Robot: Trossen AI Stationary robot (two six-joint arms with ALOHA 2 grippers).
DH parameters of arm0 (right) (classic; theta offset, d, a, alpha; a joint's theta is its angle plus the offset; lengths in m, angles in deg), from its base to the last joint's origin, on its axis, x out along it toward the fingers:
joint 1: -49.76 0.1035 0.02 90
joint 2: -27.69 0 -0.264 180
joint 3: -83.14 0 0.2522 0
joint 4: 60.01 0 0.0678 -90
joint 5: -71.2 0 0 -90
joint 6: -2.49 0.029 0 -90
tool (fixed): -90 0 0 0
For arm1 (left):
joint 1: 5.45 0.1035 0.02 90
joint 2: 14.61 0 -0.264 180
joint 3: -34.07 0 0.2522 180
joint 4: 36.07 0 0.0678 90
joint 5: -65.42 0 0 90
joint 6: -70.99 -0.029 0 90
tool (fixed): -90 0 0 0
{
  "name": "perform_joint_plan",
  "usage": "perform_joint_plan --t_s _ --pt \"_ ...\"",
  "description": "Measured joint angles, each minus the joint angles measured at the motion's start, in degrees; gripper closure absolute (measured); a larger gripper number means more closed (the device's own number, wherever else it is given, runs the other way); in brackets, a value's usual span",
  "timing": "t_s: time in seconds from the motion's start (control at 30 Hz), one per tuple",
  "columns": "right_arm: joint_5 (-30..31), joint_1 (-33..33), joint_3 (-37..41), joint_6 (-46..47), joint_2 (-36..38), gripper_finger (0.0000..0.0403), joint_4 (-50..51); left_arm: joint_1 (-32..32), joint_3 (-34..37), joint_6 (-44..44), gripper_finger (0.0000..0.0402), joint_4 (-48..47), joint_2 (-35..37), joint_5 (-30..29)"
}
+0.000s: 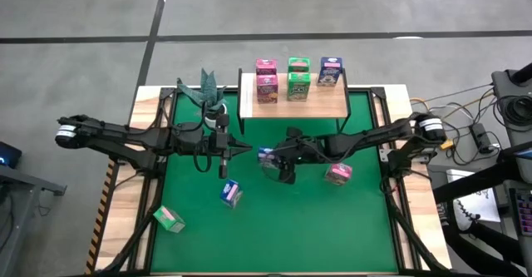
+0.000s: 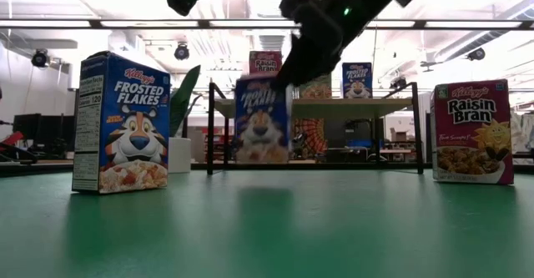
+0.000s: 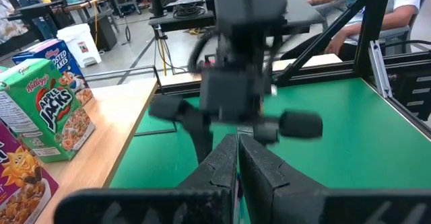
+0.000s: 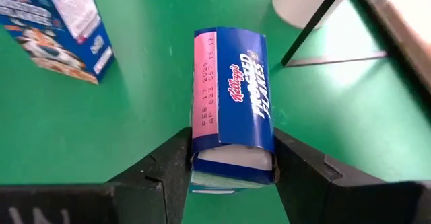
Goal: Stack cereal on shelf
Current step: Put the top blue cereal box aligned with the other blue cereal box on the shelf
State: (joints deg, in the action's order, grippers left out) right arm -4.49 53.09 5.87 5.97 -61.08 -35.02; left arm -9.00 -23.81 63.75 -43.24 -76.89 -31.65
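Right gripper (image 4: 232, 163) sits at the bottom centre of its wrist view with its two dark fingers (image 4: 168, 163) pressed against the broad faces of a blue Frosted Flakes carton (image 4: 232, 96), gripping it near the top flap. In the high view that gripper (image 1: 278, 165) is just below the middle of the frame, in front of the shelf (image 1: 293, 104).

Left gripper (image 1: 224, 150) waits left of centre in the high view, its fingers closed together with nothing between them.

On the shelf's upper edge in the high view, pink, green and blue cartons already stand in a row, some doubled. Loose on the green mat (image 1: 349, 227) are a second blue carton (image 1: 231, 194) below centre, a green carton (image 1: 169, 219) at lower left and a pink carton (image 1: 338, 173) right of centre.

By the look of it, the gripped carton is thin printed card: light and fairly stiff along its edges, but hollow, so its broad faces would dent under a hard squeeze, and the glossy print may be slippery. Holding across the broad faces near the top flap, where the folded corners resist crushing, seems the sound place, with moderate pressure and the box kept level so it lands flat on the board.
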Motion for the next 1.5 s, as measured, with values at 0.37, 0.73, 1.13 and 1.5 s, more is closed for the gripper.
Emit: perform_joint_plan --t_s 0.37,0.73,1.13,1.5 --pt "-1.27 -1.37 0.00 -1.66 20.21 0.0229 15.85 0.00 0.00 0.02 0.0402 0.42 0.00 0.00" --pt "7.55 -9.48 0.46 -1.93 35.89 0.0230 28.71 0.00 0.00 0.02 0.0402 0.79 0.00 0.02" --pt "5.21 -23.67 5.47 -11.66 39.10 0.0230 26.20 0.00 0.00 0.02 0.0402 0.74 0.00 0.02" --pt "1.66 -28.89 8.46 -19.60 37.80 0.0230 19.90 0.00 0.00 0.02 0.0402 0.70 -0.02 0.02"
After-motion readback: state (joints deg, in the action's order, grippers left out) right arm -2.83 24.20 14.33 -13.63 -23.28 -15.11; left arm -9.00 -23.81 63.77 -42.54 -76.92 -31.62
